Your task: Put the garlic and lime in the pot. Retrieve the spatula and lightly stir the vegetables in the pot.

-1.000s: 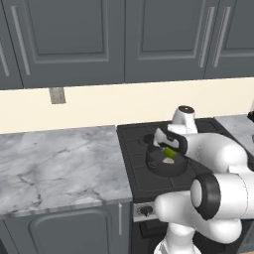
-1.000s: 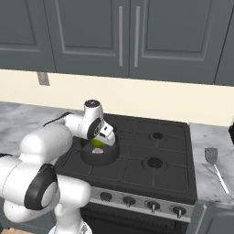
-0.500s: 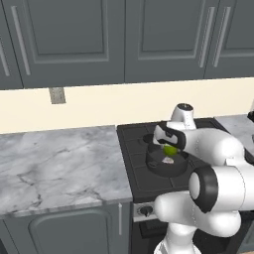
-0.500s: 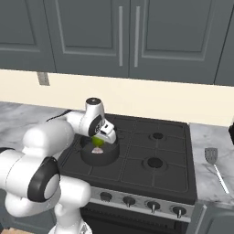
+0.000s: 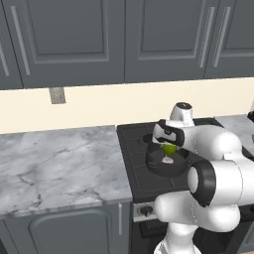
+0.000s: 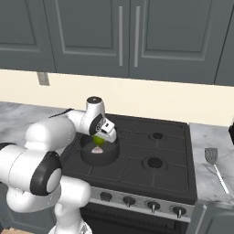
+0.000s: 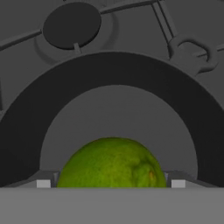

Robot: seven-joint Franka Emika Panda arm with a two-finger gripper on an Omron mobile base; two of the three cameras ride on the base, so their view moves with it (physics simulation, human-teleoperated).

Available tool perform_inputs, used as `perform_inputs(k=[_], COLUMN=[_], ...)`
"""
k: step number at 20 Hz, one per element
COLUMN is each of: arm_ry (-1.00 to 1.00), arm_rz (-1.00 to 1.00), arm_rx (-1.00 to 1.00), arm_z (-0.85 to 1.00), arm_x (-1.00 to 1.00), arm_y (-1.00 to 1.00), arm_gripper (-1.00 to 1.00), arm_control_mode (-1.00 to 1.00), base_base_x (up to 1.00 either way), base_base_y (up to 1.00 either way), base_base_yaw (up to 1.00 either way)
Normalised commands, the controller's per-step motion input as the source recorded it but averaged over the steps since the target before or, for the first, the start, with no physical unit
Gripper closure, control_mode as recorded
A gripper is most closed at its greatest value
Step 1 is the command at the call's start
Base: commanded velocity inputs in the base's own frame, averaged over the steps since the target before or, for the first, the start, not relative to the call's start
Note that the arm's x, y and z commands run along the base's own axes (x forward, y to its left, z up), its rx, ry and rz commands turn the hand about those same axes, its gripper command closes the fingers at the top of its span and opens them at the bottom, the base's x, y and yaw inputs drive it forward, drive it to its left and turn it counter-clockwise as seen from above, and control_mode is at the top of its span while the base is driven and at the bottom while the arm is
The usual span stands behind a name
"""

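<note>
My gripper (image 5: 169, 145) hangs over the dark grey pot (image 5: 155, 167) on the stove's front left burner, shut on the lime (image 5: 170, 148). The yellow-green lime (image 7: 111, 164) sits between the two fingertips, above the pot's floor (image 7: 131, 113). The pale garlic (image 5: 167, 160) lies inside the pot just under the lime. From the right, the gripper (image 6: 98, 137), the lime (image 6: 98, 140), the garlic (image 6: 97, 149) and the pot (image 6: 87, 156) line up the same way. The spatula (image 6: 211, 156) lies on the counter right of the stove, blade away from me.
The black stove (image 6: 155, 176) has other bare burners (image 6: 154, 162) to the right of the pot. A marble counter (image 5: 54, 163) runs left of the stove. Dark cabinets (image 5: 124, 39) hang above, and a wall outlet (image 5: 57, 95) sits on the cream backsplash.
My hand with the lime has risen slightly and stays over the pot. The arm's elbow has swung a little. The garlic has not moved.
</note>
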Motion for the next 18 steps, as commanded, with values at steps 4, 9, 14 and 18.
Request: perform_inputs(k=[4,9,14,18], arm_ry=[0.00,-0.04,-0.12,-0.03], arm_rz=[0.00,0.00,0.00,0.01], arm_rx=[0.00,0.00,0.01,0.01], arm_z=[0.00,0.15,0.62,0.31], arm_x=[0.00,-0.22,-0.70,-0.99], arm_y=[0.00,0.00,0.00,0.00], arm_gripper=[-1.00,-1.00,-1.00,-1.00], arm_control_mode=[-1.00,-1.00,-1.00,-1.00], base_base_x=[0.00,0.00,0.00,0.00], base_base_y=[0.00,0.00,0.00,0.00], base_base_yaw=[0.00,0.00,0.00,0.00])
